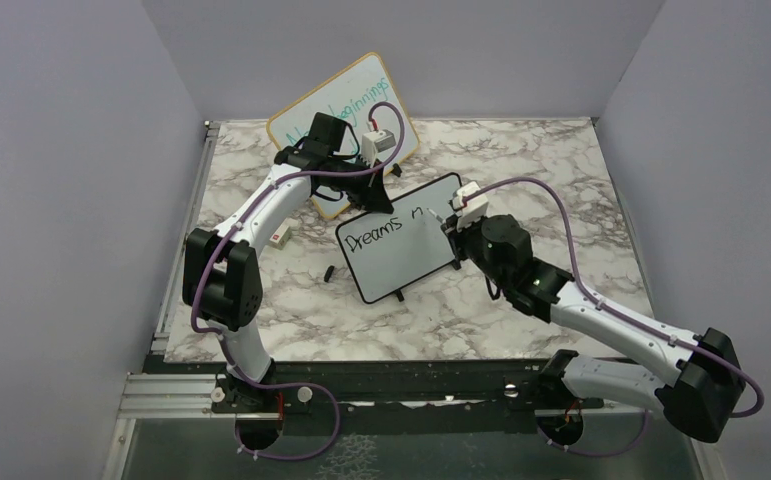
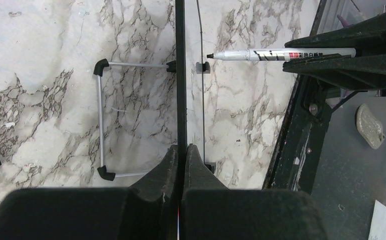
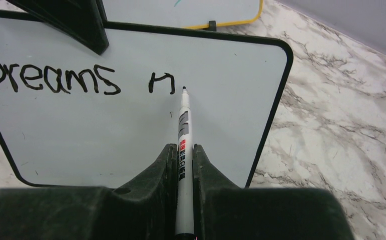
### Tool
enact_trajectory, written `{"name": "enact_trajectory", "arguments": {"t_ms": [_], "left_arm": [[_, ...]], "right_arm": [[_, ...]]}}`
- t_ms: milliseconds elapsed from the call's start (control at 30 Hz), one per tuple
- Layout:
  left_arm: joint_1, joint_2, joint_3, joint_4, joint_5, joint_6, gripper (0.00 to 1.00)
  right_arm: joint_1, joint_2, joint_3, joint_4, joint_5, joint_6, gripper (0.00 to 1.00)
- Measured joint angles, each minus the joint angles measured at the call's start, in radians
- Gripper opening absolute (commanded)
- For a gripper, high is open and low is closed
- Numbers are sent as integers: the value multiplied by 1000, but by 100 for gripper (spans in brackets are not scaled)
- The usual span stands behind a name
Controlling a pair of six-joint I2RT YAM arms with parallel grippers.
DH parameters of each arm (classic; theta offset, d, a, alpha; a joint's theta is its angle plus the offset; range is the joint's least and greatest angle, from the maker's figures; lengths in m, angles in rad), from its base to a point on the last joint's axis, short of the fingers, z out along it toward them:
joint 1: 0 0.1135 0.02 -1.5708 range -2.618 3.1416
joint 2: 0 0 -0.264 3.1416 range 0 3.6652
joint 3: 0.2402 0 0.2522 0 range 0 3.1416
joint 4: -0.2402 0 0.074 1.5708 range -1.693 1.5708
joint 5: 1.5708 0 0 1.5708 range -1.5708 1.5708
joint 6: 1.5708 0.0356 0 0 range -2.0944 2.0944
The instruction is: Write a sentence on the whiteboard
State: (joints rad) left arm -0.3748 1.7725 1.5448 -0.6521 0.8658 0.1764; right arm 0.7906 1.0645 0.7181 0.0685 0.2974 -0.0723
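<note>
The small black-framed whiteboard (image 1: 406, 262) stands tilted on the marble table. Black letters "Dreams n" (image 1: 379, 234) run along its upper part, and they show clearly in the right wrist view (image 3: 50, 77). My left gripper (image 1: 379, 182) is shut on the board's top edge (image 2: 180, 75), with one finger on each side of the frame. My right gripper (image 1: 453, 222) is shut on a white marker (image 3: 183, 130). The marker's black tip is at the board's surface just right of the "n". The marker also shows in the left wrist view (image 2: 281, 54).
A larger wood-framed board with teal handwriting (image 1: 346, 108) leans at the back behind the left arm. A small white box (image 1: 281, 236) and a black marker cap (image 1: 330, 271) lie left of the whiteboard. The board's wire stand (image 2: 100, 120) rests on the table.
</note>
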Motion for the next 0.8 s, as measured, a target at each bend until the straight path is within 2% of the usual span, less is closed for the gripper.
{"name": "enact_trajectory", "arguments": {"t_ms": [800], "left_arm": [[6, 0, -10, 19, 0, -14, 0]], "right_arm": [[9, 63, 0, 54, 5, -8, 0]]}}
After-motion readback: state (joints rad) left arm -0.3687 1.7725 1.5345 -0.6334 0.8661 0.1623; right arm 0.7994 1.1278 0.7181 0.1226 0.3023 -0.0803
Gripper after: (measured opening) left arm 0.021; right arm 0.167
